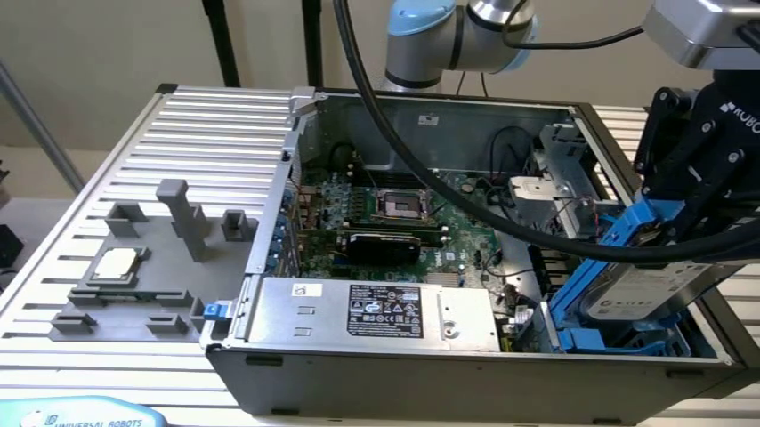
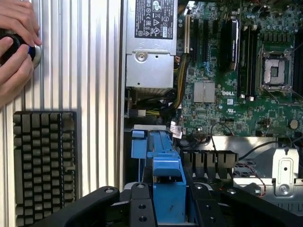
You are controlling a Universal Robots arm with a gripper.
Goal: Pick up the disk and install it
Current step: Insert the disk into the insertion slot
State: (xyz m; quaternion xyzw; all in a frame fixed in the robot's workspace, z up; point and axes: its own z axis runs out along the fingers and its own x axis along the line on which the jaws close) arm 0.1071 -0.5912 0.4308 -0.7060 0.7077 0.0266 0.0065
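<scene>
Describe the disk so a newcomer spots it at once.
Find the open computer case. At its end on the exterior view's right, the gripper holds the disk tilted, by a blue cage. Unlike the cage, it is silver with a white label.

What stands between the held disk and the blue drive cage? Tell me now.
Nothing visible does. The gripper holds the disk tilted, its lower end at the blue drive cage.

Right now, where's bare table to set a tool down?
Ribbed table beyond the grey fixture, up to the case wall, is bare; so is the strip between keyboard and case. Crowded: the exterior view's right end of the case, with the disk, blue cage and cables.
</scene>
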